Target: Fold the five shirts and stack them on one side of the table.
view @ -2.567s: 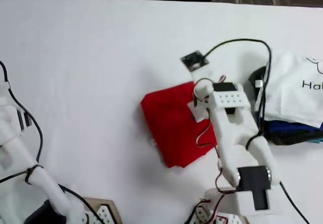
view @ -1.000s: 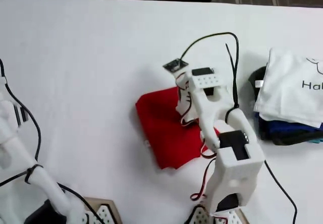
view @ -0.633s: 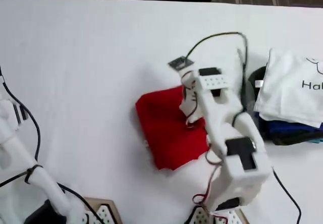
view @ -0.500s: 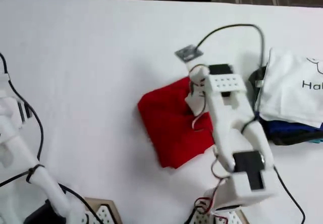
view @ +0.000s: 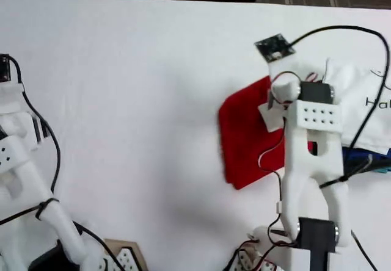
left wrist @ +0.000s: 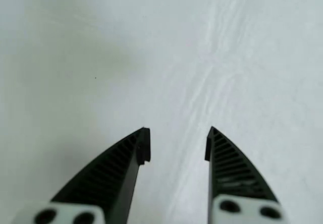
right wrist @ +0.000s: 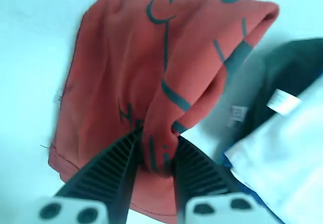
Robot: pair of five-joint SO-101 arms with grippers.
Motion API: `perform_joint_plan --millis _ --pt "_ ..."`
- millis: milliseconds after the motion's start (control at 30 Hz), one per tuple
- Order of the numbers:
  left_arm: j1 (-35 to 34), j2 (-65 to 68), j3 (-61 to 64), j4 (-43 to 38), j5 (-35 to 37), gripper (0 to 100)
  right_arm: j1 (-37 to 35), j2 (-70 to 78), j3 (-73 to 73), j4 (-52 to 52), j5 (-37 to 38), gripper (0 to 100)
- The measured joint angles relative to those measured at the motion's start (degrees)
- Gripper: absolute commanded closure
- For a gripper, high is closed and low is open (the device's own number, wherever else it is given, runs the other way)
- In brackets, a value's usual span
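Red shirt (view: 244, 137), folded, is being carried across the white table (view: 122, 69), just beside the stack of folded shirts (view: 366, 118). In the high view its edge nearest the stack is covered by the right arm (view: 311, 161). The right wrist view gives what that arm hides: the right gripper (right wrist: 156, 133) is clamped on a raised fold of the red cloth, which carries dark printed lines. Just beyond are the stack's white top shirt (right wrist: 282, 163) and a black shirt (right wrist: 287, 67). The left gripper (left wrist: 176, 143), well apart from the stack, hangs over bare tablecloth with its jaws apart.
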Motion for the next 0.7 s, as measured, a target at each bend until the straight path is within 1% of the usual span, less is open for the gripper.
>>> perform_joint_plan --millis 200,500,600,700 --pt "0.0 0.0 0.0 0.4 0.0 80 4.1 -0.2 -4.7 0.0 0.0 97.6" --pt "0.0 0.0 0.0 0.4 0.0 80 4.9 -0.2 -15.2 0.0 0.4 97.6" --pt "0.0 0.0 0.0 0.4 0.0 80 6.9 -0.2 -17.5 0.0 0.4 97.6" --pt "0.0 0.0 1.4 0.4 0.0 80 9.8 -0.2 -18.6 0.0 2.1 97.6"
